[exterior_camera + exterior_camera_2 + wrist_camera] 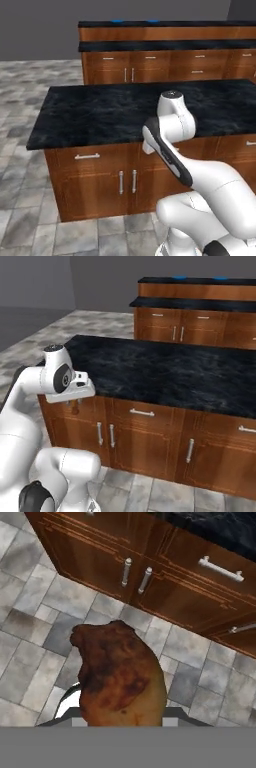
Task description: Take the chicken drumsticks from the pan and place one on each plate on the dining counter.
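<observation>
One chicken drumstick (122,672), orange-brown with dark roasted patches, looms close in the hand view and hangs over the tiled floor. My gripper (76,402) is shut on it, pointing down in front of the near cabinet's left end; the meat hides the fingertips. Two blue plates (117,21) (152,21) lie on the black top of the dining counter (200,23) far at the back, also seen as plates (179,277) (220,278) in the right base view. The pan is out of view.
A black-topped island (100,115) with wood cabinet doors and metal handles (135,577) stands between me and the dining counter. A lower counter with drawers (165,65) runs in front of the bar. Grey tiled floor (30,210) lies to the left.
</observation>
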Robot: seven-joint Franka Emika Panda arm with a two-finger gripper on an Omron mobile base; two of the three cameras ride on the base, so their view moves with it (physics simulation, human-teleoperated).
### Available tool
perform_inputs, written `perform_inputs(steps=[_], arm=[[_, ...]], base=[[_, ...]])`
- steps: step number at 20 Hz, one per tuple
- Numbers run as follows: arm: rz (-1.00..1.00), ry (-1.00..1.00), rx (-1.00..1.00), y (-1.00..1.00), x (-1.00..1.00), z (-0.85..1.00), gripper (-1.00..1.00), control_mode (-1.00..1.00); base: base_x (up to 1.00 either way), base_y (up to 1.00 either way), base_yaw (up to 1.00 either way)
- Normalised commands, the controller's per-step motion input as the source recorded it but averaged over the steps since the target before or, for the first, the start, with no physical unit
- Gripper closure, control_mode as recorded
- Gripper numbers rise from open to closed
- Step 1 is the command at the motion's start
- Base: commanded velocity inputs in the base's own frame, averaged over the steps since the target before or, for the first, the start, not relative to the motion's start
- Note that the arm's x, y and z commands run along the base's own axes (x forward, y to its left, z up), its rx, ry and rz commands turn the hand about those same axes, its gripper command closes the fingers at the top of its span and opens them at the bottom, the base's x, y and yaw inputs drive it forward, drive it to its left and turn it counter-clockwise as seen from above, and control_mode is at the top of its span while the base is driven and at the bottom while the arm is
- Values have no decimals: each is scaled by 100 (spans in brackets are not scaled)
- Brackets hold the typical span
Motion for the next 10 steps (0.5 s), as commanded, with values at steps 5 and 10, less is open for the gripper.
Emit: perform_inputs(steps=[5, 10], arm=[[0, 0, 0, 0, 0, 0, 100, 100], [0, 0, 0, 0, 0, 0, 100, 100]], base=[[10, 100, -17], [16, 100, -13]])
